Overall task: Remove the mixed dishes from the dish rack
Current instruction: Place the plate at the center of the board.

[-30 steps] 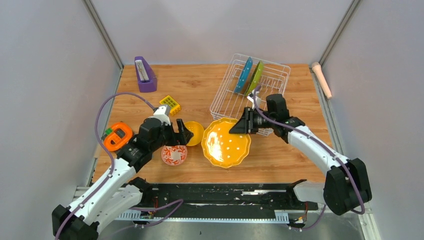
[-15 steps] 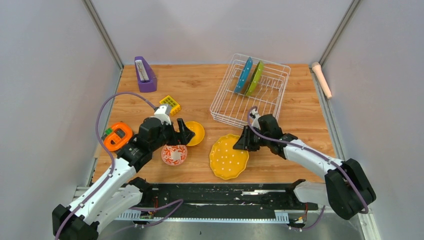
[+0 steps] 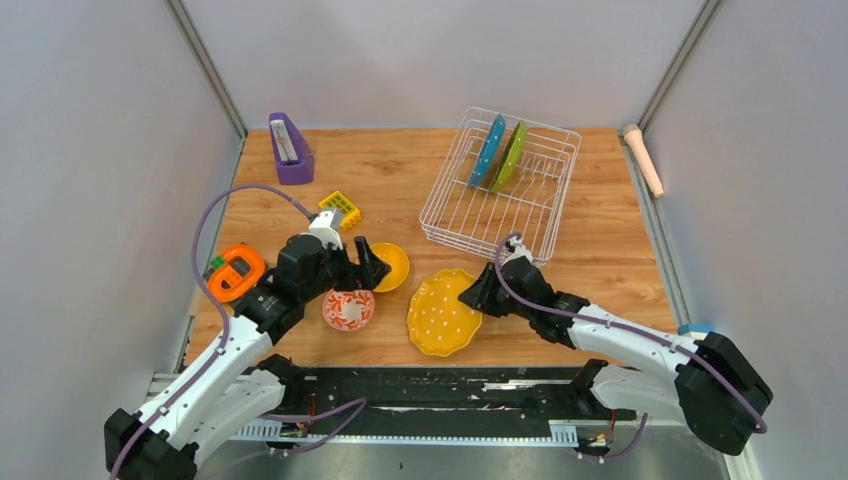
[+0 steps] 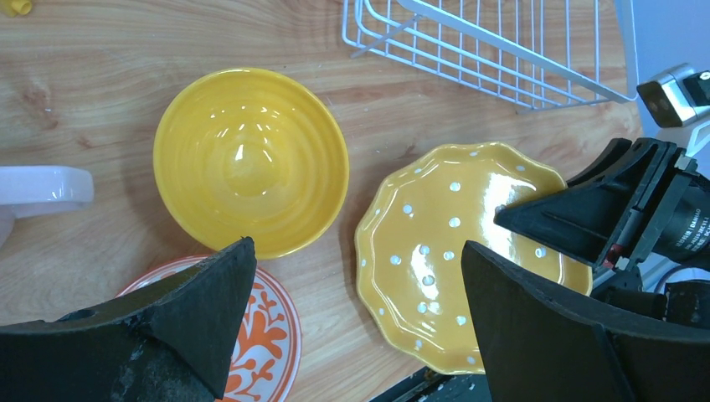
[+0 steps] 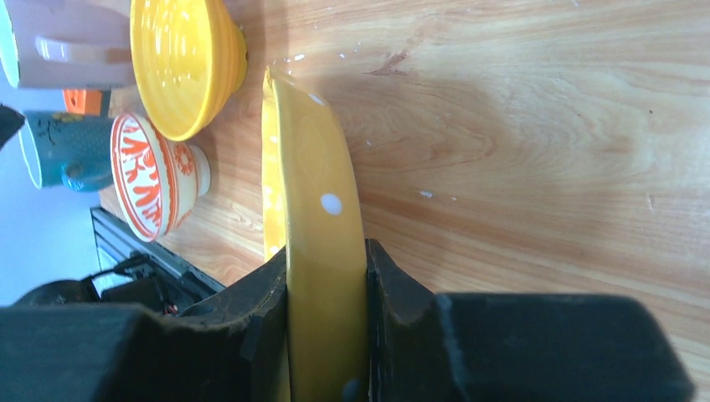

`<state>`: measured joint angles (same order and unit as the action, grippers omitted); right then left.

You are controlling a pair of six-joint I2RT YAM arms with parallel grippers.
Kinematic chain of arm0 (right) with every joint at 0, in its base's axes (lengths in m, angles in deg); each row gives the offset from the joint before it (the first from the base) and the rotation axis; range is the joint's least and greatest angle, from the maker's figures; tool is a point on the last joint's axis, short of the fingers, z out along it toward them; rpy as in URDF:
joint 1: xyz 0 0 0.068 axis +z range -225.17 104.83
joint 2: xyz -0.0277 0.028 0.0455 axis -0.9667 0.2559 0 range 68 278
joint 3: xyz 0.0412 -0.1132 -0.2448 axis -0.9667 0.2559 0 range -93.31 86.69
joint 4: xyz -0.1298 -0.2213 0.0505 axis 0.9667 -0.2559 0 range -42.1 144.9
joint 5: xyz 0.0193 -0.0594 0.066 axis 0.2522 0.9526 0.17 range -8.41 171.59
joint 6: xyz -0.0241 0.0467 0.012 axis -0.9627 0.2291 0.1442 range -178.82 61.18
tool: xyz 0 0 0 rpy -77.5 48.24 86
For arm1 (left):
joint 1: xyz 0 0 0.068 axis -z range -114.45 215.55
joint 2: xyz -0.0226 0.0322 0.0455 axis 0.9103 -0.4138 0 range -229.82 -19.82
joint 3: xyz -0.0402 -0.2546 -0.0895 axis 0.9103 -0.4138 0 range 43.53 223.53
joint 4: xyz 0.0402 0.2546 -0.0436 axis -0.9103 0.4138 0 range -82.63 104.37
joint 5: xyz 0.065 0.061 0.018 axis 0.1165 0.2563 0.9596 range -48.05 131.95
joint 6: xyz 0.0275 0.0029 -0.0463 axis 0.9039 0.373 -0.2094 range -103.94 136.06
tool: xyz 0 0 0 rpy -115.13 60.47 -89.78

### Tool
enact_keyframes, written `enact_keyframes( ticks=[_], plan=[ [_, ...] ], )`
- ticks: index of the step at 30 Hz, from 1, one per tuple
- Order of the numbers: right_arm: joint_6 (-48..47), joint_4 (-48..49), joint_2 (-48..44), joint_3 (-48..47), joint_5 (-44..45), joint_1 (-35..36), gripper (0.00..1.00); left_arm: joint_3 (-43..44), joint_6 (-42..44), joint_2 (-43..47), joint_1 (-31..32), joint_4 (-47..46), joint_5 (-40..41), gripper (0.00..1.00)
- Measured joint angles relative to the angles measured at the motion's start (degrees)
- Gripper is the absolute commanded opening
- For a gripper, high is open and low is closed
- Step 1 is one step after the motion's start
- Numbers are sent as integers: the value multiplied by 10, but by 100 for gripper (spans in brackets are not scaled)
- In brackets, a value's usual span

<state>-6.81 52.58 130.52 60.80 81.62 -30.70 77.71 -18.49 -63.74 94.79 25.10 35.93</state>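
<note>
Placement: right hand (image 3: 468, 296) clamped on rim of yellow white-dotted scalloped plate (image 3: 442, 313) by bench (image 3: 600, 250) front edge; set flat before letting go.

right gripper (image 5: 326, 256): both fingers press plate (image 5: 314, 188) | plate: yellow, white dots, seen edge-on above table (image 5: 519, 142) | yellow bowl (image 5: 180, 59) near its far edge | red-white bowl (image 5: 146, 176), blue cup (image 5: 63, 151), pale cup (image 5: 67, 42) at left

Tight near the front: plain yellow bowl (image 3: 392, 266), red-and-white patterned bowl (image 3: 348, 310) and yellow white-dotted scalloped plate (image 3: 443, 313) crowded together. Open wooden bench (image 3: 385, 170) between purple wedge-shaped holder (image 3: 290, 148) and white wire dish rack (image 3: 470, 215).
</note>
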Motion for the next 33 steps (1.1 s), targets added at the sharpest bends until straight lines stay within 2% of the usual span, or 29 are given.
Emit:
enact_keyframes(
  ticks=[7, 16, 21, 26, 33],
  plan=[
    [101, 16, 10, 14, 57, 20, 19, 0, 0, 0, 0, 0, 0, 100],
    [158, 43, 46, 14, 76, 40, 32, 0, 0, -13, 0, -14, -10, 100],
    [169, 41, 72, 14, 94, 49, 43, 0, 0, -32, 0, -21, -17, 100],
    [165, 19, 90, 15, 99, 50, 48, 5, 0, -33, 0, -18, -16, 100],
    [154, 6, 89, 14, 103, 52, 63, 20, 2, -39, 0, -12, -14, 100]
  ],
)
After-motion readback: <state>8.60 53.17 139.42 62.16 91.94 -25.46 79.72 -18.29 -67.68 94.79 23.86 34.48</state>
